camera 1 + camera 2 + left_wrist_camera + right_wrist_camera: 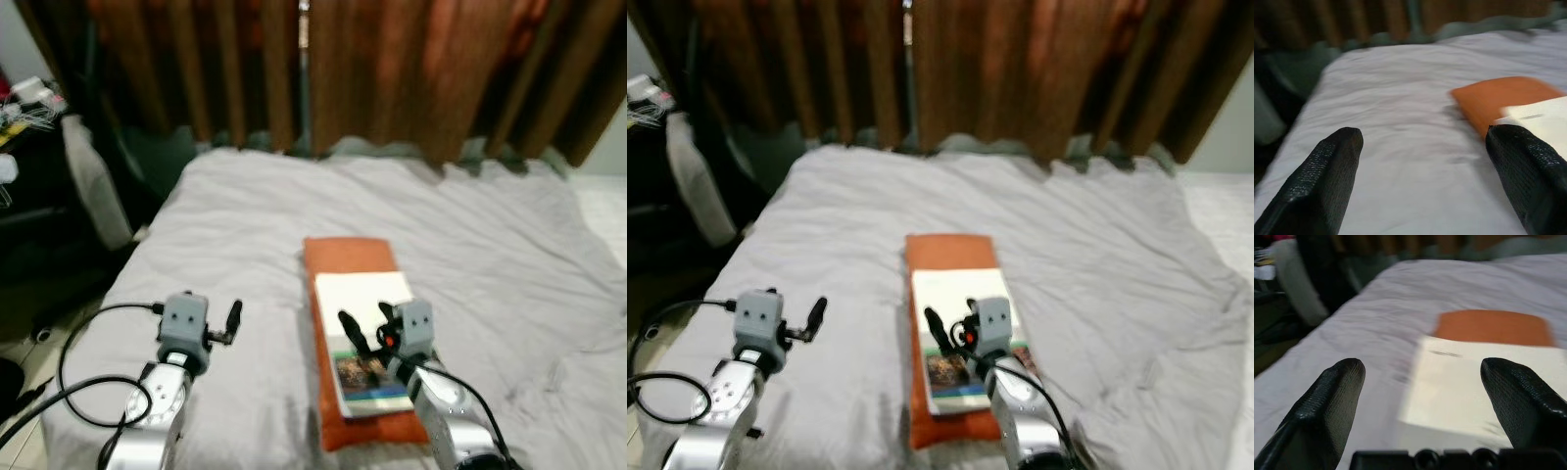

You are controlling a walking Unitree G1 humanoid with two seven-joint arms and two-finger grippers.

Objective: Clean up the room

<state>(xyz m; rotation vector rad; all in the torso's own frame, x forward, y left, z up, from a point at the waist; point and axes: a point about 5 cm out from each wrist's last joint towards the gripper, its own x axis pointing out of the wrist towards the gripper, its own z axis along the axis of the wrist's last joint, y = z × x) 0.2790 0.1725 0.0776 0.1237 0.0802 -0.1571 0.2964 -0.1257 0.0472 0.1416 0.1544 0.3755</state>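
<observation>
Lower centre of the head views: an orange pillow (353, 294) lying lengthwise on the grey bed (470, 245), with a white book (364, 338) resting flat on top, its pictured cover strip toward the near end. Probably left there after reading, so likely the next thing to tidy. Right claw (367, 325) hovering above the near half of the book, fingers (1327, 406) spread wide with the white cover between them in the wrist view, holding nothing; seemingly lined up for a grip on the book's edge. Left claw (220, 328) at lower left over bare sheet, well apart from the pillow, also wide open and empty, likely just waiting. Brown curtains (392, 69) across the top; cluttered dark shelf (24, 108) at upper left.
</observation>
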